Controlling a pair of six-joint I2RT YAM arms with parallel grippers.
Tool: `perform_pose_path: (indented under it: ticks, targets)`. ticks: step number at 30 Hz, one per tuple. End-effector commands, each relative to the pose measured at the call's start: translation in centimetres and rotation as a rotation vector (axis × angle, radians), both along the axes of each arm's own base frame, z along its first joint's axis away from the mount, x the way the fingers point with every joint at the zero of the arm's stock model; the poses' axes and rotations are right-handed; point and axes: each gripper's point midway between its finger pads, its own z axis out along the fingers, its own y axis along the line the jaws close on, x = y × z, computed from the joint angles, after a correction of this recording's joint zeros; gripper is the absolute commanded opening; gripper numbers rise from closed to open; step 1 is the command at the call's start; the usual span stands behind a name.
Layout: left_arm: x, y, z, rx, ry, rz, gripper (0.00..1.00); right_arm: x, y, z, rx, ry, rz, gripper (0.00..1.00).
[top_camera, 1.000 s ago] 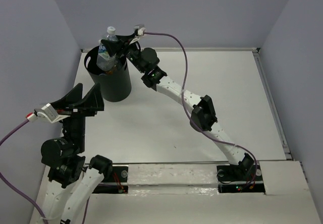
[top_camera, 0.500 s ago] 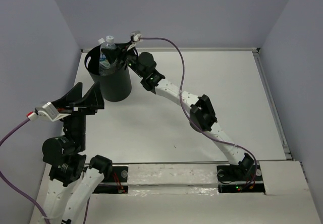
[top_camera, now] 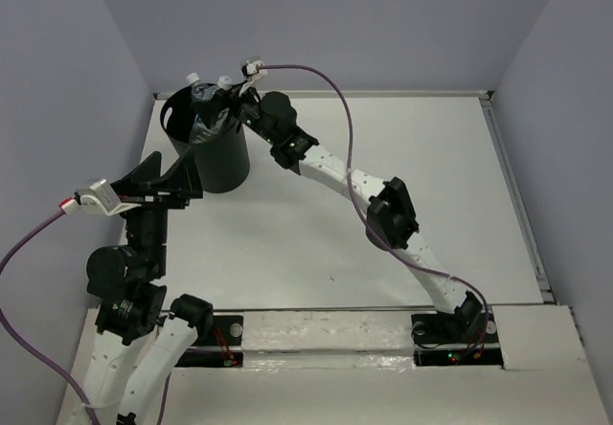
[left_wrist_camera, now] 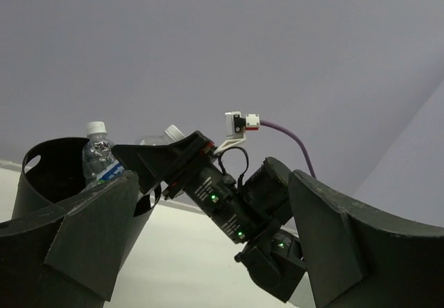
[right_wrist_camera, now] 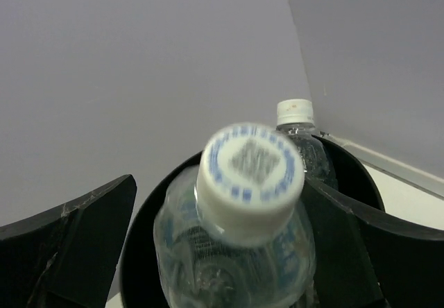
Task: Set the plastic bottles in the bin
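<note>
The black bin (top_camera: 218, 162) stands at the table's far left. Two clear plastic bottles stick out of its mouth. One, with a white cap (top_camera: 196, 79), leans in the bin (left_wrist_camera: 41, 173), and its blue-white label (left_wrist_camera: 105, 172) shows. The other bottle (right_wrist_camera: 243, 218), white cap printed blue, is blurred between the spread fingers of my right gripper (right_wrist_camera: 218, 183). That gripper (top_camera: 222, 107) is open over the bin's mouth, with a gap beside the bottle. My left gripper (top_camera: 169, 172) hangs open and empty just in front of the bin, and its fingers (left_wrist_camera: 83, 242) frame the right arm.
The right arm (top_camera: 383, 210) stretches diagonally across the white table (top_camera: 412, 157), its purple cable (top_camera: 326, 80) arching above. Grey walls close in at the back and both sides. A raised rail (top_camera: 517, 186) runs along the table's right edge.
The right gripper sank toward the bin's mouth with the bottle and opened its jaws; the bottle now sits lower, loose between them. The left gripper barely moved.
</note>
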Motion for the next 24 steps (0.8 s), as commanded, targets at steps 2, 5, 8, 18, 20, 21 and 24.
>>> perform_pose_path:
  ticks: [2, 5, 8, 18, 20, 21, 24]
  targets:
    - [-1.2, 0.9, 3.0, -0.034, -0.068, 0.021, 0.99, -3.8, -3.7, 11.7, 0.094, -0.107, -0.003, 1.0]
    - [-1.1, 1.1, 3.1, -0.032, -0.057, 0.034, 0.99, -3.9, -4.8, 12.1, 0.07, -0.102, -0.038, 1.0]
    - [-1.0, 1.2, 3.2, -0.037, -0.053, 0.039, 0.99, -3.7, -5.2, 12.3, 0.038, -0.104, -0.064, 1.0]
    - [-0.3, 1.0, 3.9, -0.02, -0.031, 0.047, 0.99, -5.7, -8.6, 15.7, 0.006, -0.157, -0.084, 1.0]
    - [-0.3, 1.0, 4.1, -0.016, -0.029, 0.044, 0.99, -7.2, -10.7, 16.3, -0.012, -0.156, -0.095, 1.0]
    - [-0.3, 0.8, 4.1, -0.012, -0.028, 0.037, 0.99, -7.7, -11.5, 16.3, -0.026, -0.158, -0.104, 1.0]
    - [-0.5, 0.3, 4.1, -0.011, -0.028, 0.006, 0.99, -10.7, -15.5, 15.1, -0.081, -0.164, -0.122, 1.0]
